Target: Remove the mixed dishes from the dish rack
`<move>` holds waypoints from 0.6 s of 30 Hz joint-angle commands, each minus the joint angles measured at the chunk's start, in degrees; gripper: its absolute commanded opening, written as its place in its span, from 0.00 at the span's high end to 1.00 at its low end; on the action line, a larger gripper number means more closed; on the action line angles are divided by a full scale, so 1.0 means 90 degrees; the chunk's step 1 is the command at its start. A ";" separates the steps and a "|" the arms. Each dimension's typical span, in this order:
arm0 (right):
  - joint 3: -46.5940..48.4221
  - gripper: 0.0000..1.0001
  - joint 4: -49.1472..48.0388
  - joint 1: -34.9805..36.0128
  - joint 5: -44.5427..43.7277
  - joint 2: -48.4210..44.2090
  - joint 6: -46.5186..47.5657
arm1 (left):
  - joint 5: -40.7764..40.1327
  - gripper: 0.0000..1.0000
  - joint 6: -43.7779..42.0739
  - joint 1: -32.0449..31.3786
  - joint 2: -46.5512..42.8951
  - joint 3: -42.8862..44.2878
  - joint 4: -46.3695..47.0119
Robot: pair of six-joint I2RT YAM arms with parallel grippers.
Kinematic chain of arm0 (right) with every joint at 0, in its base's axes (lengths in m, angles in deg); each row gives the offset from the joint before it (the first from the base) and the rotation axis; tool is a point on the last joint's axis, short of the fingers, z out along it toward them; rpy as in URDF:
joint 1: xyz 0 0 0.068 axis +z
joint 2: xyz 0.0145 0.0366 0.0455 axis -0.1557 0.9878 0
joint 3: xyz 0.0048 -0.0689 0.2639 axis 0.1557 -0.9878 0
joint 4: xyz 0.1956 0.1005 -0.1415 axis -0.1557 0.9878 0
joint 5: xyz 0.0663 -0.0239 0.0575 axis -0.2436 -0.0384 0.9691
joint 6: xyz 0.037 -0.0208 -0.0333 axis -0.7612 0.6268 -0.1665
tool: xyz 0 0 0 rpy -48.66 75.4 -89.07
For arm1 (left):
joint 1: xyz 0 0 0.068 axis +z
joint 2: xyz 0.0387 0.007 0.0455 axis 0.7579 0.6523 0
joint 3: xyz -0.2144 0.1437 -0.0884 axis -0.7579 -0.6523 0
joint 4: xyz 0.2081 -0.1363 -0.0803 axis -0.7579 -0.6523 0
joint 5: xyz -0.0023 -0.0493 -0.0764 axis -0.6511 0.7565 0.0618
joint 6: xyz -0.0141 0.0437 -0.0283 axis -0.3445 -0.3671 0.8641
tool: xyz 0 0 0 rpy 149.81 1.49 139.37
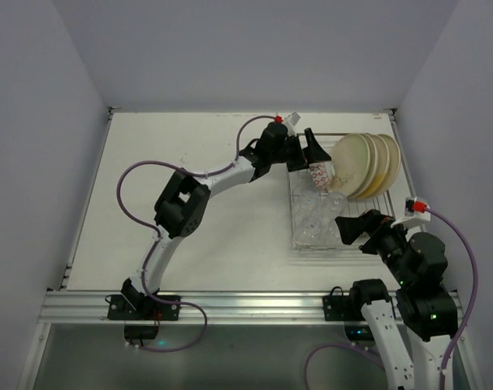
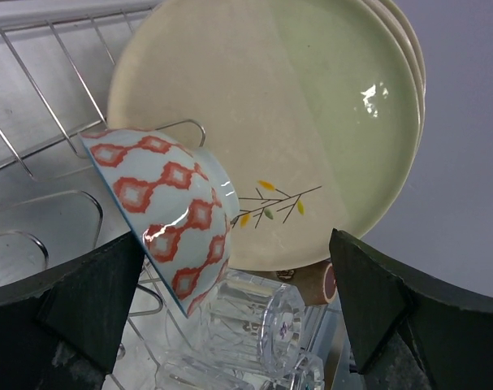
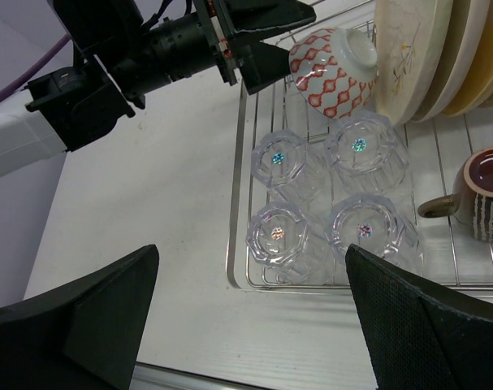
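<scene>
The silver wire dish rack (image 1: pixel 301 240) stands at the table's far right. Four cream plates (image 1: pixel 364 165) stand upright in its far end. A pale blue bowl with orange-red diamonds (image 2: pixel 169 213) leans tilted against the front plate (image 2: pixel 287 122). Several clear glasses (image 3: pixel 277 236) stand upside down in the near-left part, and a dark cup (image 3: pixel 486 191) lies near the right. My left gripper (image 2: pixel 234 276) is open, its fingers either side of the bowl's lower edge and apart from it. My right gripper (image 3: pixel 250 317) is open above the rack's near part, holding nothing.
The left arm (image 3: pixel 149 57) reaches across the table to the rack's far-left side. Grey walls close the table on the left, back and right. A metal rail (image 1: pixel 230 305) runs along the near edge. White tabletop (image 1: pixel 205 244) lies left of the rack.
</scene>
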 commanded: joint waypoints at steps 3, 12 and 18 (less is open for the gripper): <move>-0.0049 0.01 -0.0099 -0.0025 -0.0026 -0.0071 0.0081 | 0.0148 0.00 0.0188 -0.0087 0.0067 0.0047 -0.0364; -0.0058 0.01 -0.0109 -0.0025 -0.0016 -0.0080 0.0081 | 0.0939 0.01 0.1097 -0.0107 0.0116 -0.0422 0.1148; -0.0068 0.01 -0.0119 -0.0025 0.0062 -0.0090 0.0090 | 0.1125 0.12 0.1448 -0.0097 0.0321 -0.0363 0.1726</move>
